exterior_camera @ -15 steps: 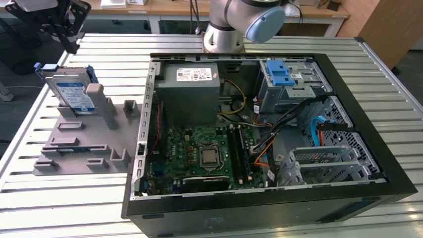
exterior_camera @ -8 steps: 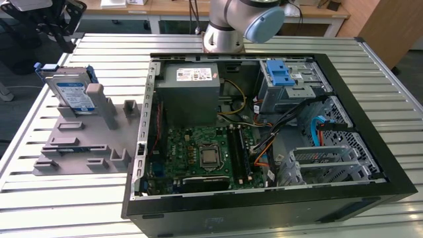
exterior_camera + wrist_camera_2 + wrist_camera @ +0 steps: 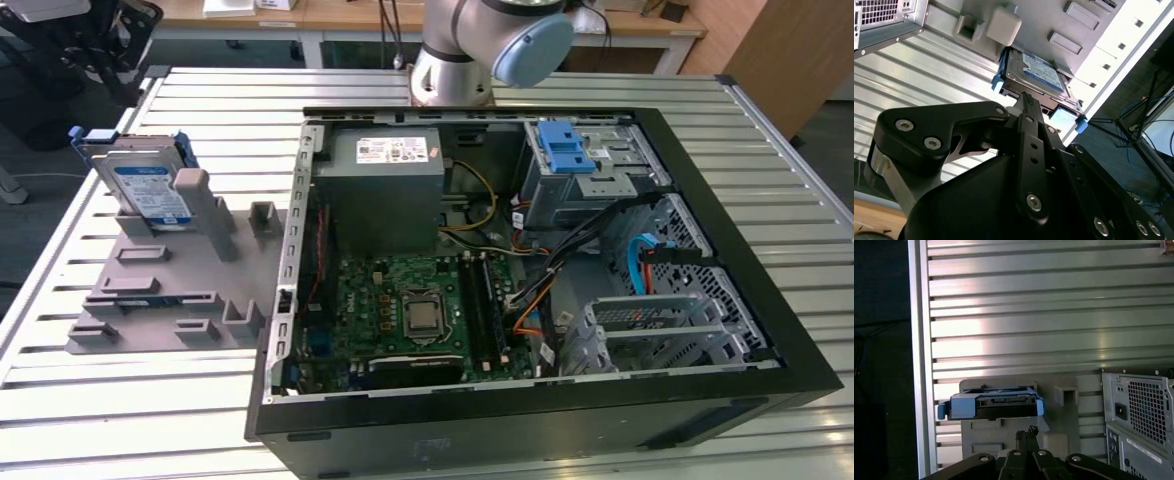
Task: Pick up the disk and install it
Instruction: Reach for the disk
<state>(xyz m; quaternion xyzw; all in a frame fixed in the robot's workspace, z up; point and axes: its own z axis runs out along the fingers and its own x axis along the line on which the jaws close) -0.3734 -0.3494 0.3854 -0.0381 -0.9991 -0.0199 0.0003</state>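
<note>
Our gripper (image 3: 1025,97) has its fingers clenched together on nothing. Just beyond the fingertips, not touching them, the disk (image 3: 1036,72) stands upright in the grey holder (image 3: 147,290).

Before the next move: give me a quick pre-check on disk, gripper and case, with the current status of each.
1. Disk upright in grey fixture: ok.
2. Gripper apart from the disk, no contact, in both wrist views: ok.
3. Gripper carrying nothing: ok.
4. Jaws open for a grasp: not ok, they are shut.
5. Computer case open, inside exposed: ok.
6. Drive cage slot free: cannot tell.
</note>
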